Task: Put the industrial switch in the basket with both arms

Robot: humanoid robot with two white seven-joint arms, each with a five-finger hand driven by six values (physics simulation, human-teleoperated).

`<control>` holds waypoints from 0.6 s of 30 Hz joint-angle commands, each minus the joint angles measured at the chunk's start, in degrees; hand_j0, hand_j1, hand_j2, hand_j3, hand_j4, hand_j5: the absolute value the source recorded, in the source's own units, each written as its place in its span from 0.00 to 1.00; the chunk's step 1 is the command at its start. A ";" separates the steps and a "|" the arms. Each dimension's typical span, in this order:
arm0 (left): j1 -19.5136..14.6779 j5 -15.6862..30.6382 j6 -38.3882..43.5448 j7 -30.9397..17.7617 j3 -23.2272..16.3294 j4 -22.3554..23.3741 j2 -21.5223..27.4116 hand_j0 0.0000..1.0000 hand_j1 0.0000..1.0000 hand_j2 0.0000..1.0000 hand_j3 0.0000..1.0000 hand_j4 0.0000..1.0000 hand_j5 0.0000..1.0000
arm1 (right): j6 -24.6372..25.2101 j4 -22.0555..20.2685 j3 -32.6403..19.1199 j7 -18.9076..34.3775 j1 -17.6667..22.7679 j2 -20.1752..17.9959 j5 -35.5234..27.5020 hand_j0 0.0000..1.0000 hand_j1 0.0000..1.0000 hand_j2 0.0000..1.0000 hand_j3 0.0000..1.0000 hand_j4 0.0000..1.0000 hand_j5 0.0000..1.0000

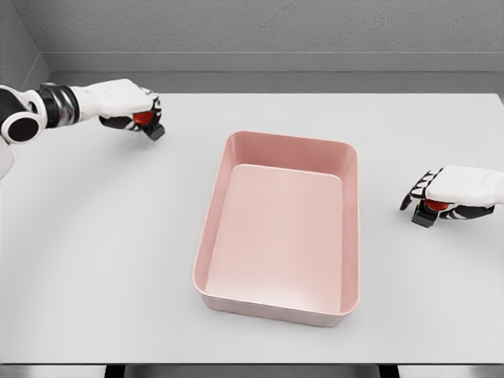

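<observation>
Two industrial switches are in view, each a dark body with a red button. One switch point(148, 124) is at the far left of the table, with my left hand point(135, 109) curled over it from above. The other switch point(431, 212) sits at the right side of the table, under the curled fingers of my right hand point(439, 191). Both hands hide most of what they grip. The pink rectangular basket point(214, 206) stands between them in the middle of the table with nothing in it. Each hand is well apart from the basket's rim.
The white table point(102, 260) ends near the bottom of the picture. A grey wall runs behind its far edge. My left forearm point(47, 110) comes in along the table's far left side.
</observation>
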 commanded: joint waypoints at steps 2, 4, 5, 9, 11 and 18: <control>0.09 2.82 0.16 0.04 0.00 -8.33 2.97 0.29 0.29 0.29 0.29 0.29 0.29 | 0.09 0.00 -0.01 0.02 0.00 -0.06 -0.30 0.64 0.64 0.64 0.64 0.64 0.64; 0.88 4.93 0.16 -0.05 0.00 -14.04 5.60 0.29 0.29 0.29 0.29 0.29 0.29 | 0.09 0.00 -0.01 0.11 0.00 -0.06 -0.30 0.61 0.61 0.61 0.61 0.61 0.61; 1.41 6.25 0.16 -0.05 0.00 -16.42 6.57 0.29 0.29 0.29 0.29 0.29 0.29 | 0.09 0.00 -0.01 0.11 0.00 -0.06 -0.30 0.61 0.61 0.61 0.61 0.61 0.61; 1.67 10.20 0.16 -0.14 -0.09 -24.59 10.00 0.29 0.29 0.29 0.29 0.29 0.29 | 0.09 0.26 -0.01 0.72 0.00 -0.15 -0.30 0.56 0.56 0.56 0.56 0.56 0.56; 3.60 12.84 0.16 -0.23 0.35 -27.32 10.79 0.29 0.29 0.29 0.29 0.29 0.29 | 0.09 0.43 -0.01 0.72 0.00 -0.15 -0.30 0.53 0.53 0.53 0.53 0.53 0.53; 3.78 15.04 0.16 -0.49 0.44 -34.00 11.76 0.30 0.30 0.30 0.30 0.30 0.30 | 0.09 0.43 -0.10 0.81 0.00 -0.15 -0.30 0.48 0.48 0.48 0.48 0.48 0.48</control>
